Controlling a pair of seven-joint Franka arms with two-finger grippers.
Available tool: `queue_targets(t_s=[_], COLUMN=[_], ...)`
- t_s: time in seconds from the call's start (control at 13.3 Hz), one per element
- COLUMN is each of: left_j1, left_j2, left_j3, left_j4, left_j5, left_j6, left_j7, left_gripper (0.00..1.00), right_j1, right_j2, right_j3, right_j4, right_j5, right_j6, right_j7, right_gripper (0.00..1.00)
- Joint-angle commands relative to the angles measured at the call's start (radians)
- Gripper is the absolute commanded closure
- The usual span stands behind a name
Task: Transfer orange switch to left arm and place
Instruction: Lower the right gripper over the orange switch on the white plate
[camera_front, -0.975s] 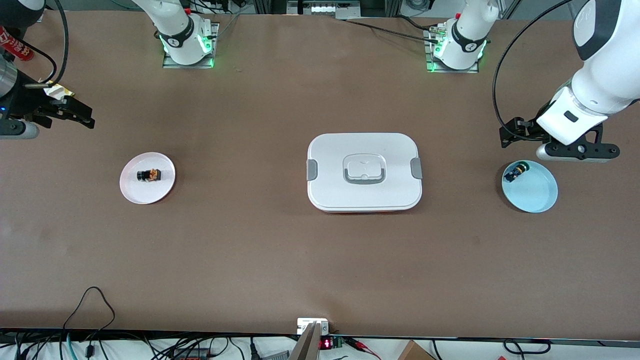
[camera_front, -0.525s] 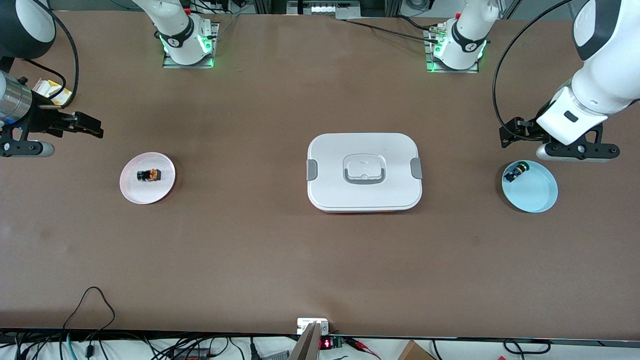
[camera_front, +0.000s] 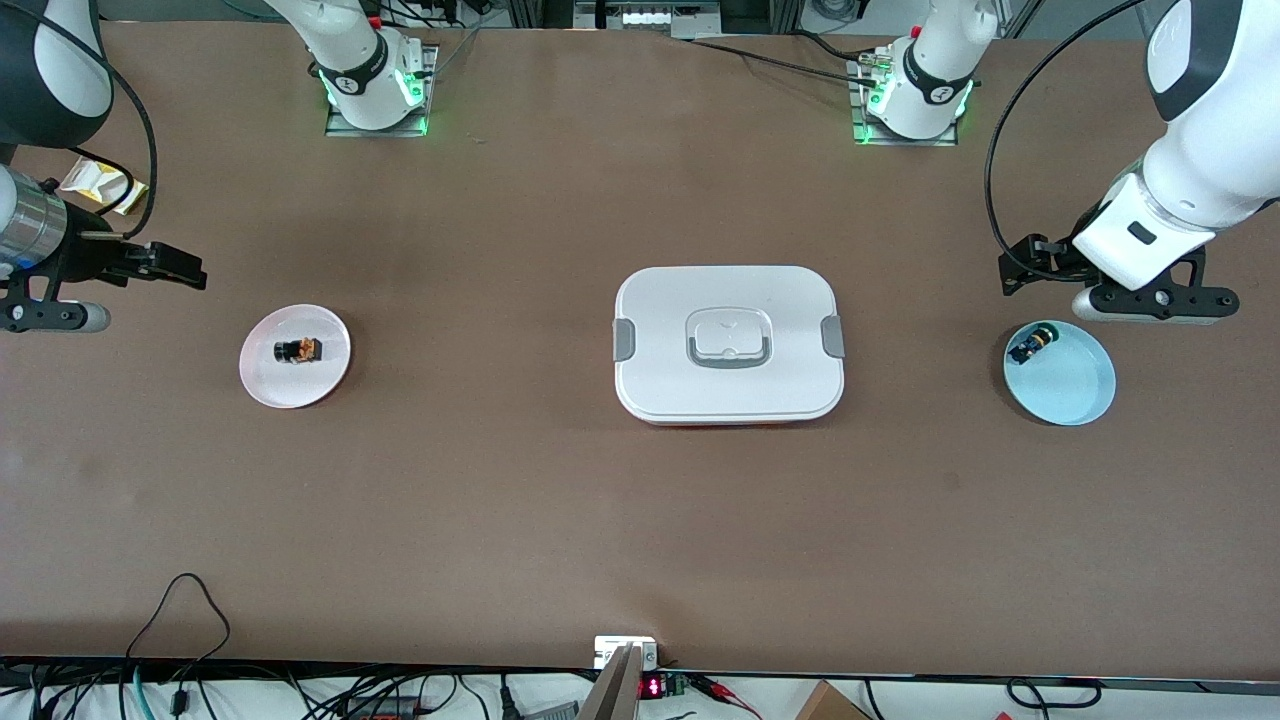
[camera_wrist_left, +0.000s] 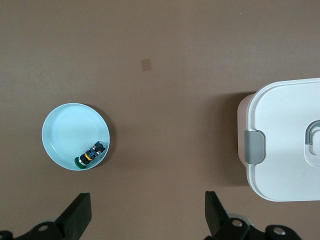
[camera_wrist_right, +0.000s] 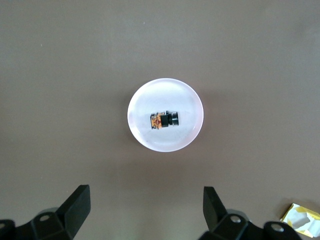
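Note:
The orange switch (camera_front: 299, 350) lies on its side on a pink plate (camera_front: 275, 385) toward the right arm's end of the table; it also shows in the right wrist view (camera_wrist_right: 164, 120) on that plate (camera_wrist_right: 150, 137). My right gripper (camera_front: 180, 266) hangs open and empty over bare table beside the plate, toward the robots' bases (camera_wrist_right: 145, 202). The white box (camera_front: 729, 343) stands at the table's middle. My left gripper (camera_front: 1012, 275) is open and empty over bare table beside a blue plate (camera_front: 1075, 390); the left arm waits (camera_wrist_left: 147, 205).
A small black switch with blue and green parts (camera_front: 1030, 345) lies on the blue plate, also in the left wrist view (camera_wrist_left: 90, 156). A yellow-and-white packet (camera_front: 95, 182) lies near the table edge at the right arm's end. Cables run along the front edge.
My right gripper has moved a little toward the pink plate and its arm has shifted. The left arm, the box and both switches have not moved.

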Motion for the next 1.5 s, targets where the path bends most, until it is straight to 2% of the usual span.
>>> queue_targets(t_s=[0.0,0.6,0.75,0.97,1.43], left_j1=[0.003,0.004,0.004,0.003,0.003], left_j2=[0.007,0.007,0.007,0.007,0.007], left_j3=[-0.004,-0.004,-0.004,-0.004,-0.004], left_j4=[0.025,0.026,0.026,0.026,0.026], left_j5=[-0.011,-0.011,-0.011,-0.011,-0.011], left_j6=[-0.023,-0.022,-0.022,-0.023,-0.022], left_j7=[-0.004,-0.003,-0.003,-0.004,-0.004], left_gripper=[0.0,0.0,0.0,0.0,0.0], right_j1=[-0.005,0.003,-0.002,0.01,-0.011], right_j2=[-0.005,0.09,0.09,0.095,0.099], right_j3=[0.004,0.005,0.005,0.007,0.005], right_j4=[0.004,-0.011,-0.077,-0.177,-0.375], right_j5=[0.004,-0.017,-0.03,-0.129,-0.131], right_j6=[0.029,0.063,0.133,0.248,0.52], right_j7=[0.005,0.062,0.062,0.031,0.03], right_gripper=[0.0,0.0,0.0,0.0,0.0])
